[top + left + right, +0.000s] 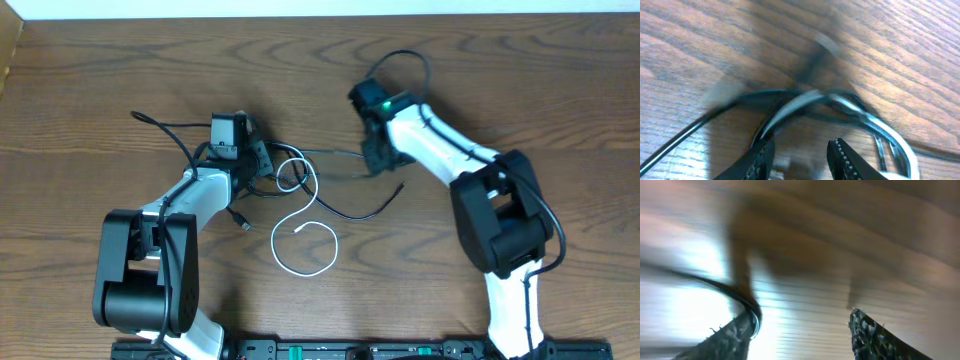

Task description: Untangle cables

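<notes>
Spread under the overhead camera, a wood-grain table [560, 80], with the left arm [150, 270] reaching in from 7 o'clock and the right arm [500, 215] from 5 o'clock, both bent toward the middle. Between them, the cables, bunched in a knot near the table's centre. Left gripper [262, 162] right at the knot's 9 o'clock edge; right gripper [376, 160] just off its 3 o'clock end, above a dark strand. Out to 10 o'clock, the left arm's own black cable [160, 123] looping out from its gripper. Toward 3 o'clock, a second black cable [355, 217] sagging in a shallow curve and rising to a small plug [401, 186]. At 6 o'clock of the knot, the white cable [274, 242]: a small loop inside the tangle, then a wider open loop lying clear of both grippers. Near 7 o'clock of the knot, another plug end [243, 222] on a short black tail. Closer in, from the left wrist only: left gripper [802, 150] with jaws parted by a moderate gap, serrated fingers [845, 160] low in the picture, white cable [795, 102] crossing over a black one [690, 132] just beyond the tips at 12 o'clock. Cannot tell what the blurred patch between those jaws is. From the right wrist only, through heavy motion blur: right gripper [801, 317] spread wide, clamped on nothing, a black cable [747, 305] curving down against the inner edge of the 9 o'clock finger [735, 335].
</notes>
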`<action>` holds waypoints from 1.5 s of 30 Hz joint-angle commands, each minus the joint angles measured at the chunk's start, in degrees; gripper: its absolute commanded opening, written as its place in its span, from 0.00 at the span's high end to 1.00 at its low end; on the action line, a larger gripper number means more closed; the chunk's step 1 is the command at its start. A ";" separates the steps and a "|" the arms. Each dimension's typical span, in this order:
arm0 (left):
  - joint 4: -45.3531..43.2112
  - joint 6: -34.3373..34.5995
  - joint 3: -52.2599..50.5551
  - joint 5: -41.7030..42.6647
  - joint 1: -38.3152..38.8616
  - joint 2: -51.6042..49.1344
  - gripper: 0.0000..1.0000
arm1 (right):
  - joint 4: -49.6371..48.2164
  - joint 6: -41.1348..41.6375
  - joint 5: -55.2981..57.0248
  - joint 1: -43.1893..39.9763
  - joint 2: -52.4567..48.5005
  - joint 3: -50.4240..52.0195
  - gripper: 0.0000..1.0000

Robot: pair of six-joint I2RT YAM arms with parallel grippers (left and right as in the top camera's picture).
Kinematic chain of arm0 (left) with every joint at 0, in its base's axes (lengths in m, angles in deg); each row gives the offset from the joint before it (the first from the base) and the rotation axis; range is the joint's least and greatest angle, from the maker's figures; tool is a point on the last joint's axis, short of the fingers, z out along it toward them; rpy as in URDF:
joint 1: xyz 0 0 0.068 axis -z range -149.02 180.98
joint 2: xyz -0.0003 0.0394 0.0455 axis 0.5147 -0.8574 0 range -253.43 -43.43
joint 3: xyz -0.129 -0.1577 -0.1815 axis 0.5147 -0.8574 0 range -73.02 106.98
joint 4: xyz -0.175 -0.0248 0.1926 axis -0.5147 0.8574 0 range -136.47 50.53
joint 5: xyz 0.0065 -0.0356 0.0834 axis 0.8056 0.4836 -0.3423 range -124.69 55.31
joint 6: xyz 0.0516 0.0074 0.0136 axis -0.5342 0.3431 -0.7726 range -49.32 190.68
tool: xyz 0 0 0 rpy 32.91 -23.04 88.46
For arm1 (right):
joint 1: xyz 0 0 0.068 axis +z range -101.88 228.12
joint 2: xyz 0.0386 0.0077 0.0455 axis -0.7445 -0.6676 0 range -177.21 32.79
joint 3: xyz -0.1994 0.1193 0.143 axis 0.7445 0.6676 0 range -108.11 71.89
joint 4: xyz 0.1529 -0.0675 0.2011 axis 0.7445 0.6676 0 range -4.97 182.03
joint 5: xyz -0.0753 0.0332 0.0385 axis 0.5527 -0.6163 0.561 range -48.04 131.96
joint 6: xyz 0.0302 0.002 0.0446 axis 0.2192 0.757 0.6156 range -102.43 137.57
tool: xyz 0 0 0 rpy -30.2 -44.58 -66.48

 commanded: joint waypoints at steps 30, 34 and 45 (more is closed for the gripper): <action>31.65 -2.86 18.25 4.33 0.66 0.46 0.51 | -5.09 -9.38 -14.99 -22.95 -2.60 11.93 0.34; 38.21 -2.34 24.83 4.31 3.91 0.46 0.51 | -5.57 -8.50 -16.63 -22.64 -2.60 11.93 0.34; 27.93 2.49 25.55 0.57 17.64 -3.69 0.52 | -7.17 -8.55 -22.21 -18.80 -2.60 11.93 0.27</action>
